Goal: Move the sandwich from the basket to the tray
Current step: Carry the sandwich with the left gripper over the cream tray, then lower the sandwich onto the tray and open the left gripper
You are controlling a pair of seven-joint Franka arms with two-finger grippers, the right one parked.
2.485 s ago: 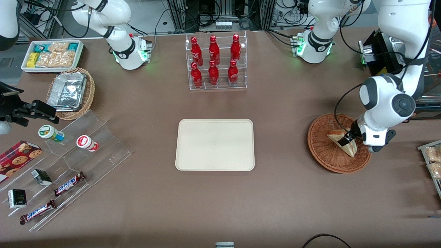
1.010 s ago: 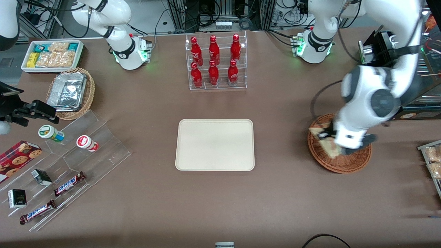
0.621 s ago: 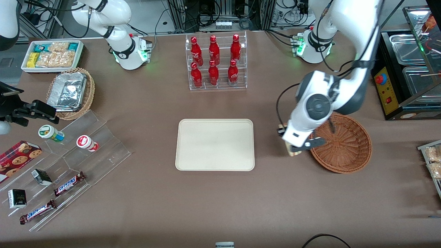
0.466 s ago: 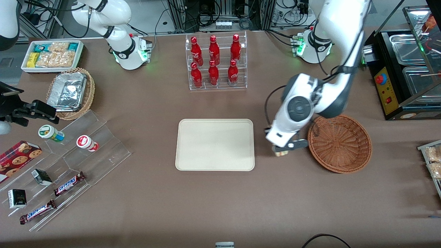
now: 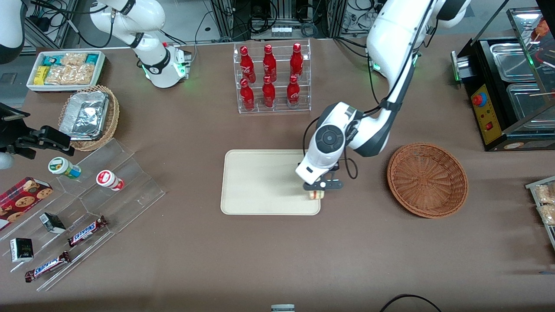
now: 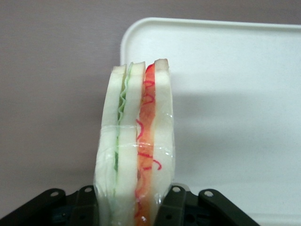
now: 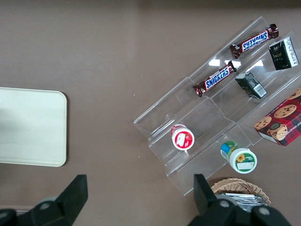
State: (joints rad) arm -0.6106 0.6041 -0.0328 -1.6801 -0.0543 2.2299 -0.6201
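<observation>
The hand (image 5: 319,187) hangs over the tray's (image 5: 260,182) corner nearest the front camera at the working arm's end, pinching the sandwich (image 5: 315,194) between its two fingers; in the wrist view the fingers press the wrapped wedge (image 6: 136,146) from both bread faces, with the red and green filling edge facing the camera. The sandwich is off the counter (image 5: 277,251) and clear of the basket (image 5: 427,180), which sits empty well apart toward the working arm's end. In the front view the wedge shows right at the tray's rim, and the wrist view agrees: part of it lies over the cream surface (image 6: 235,117), part over the bare brown counter. That is the main risk as I judge it: released here, the sandwich could land astride the raised rim and tip off onto the counter, or come to rest half out of the tray. Carrying it further toward the tray's middle before opening should avoid this. A second worry is height: I cannot tell how far above the tray it hangs, and a tall narrow wedge dropped on its thin edge would likely topple or bounce. The film wrap may also cling to a finger on release and drag the sandwich aside.
</observation>
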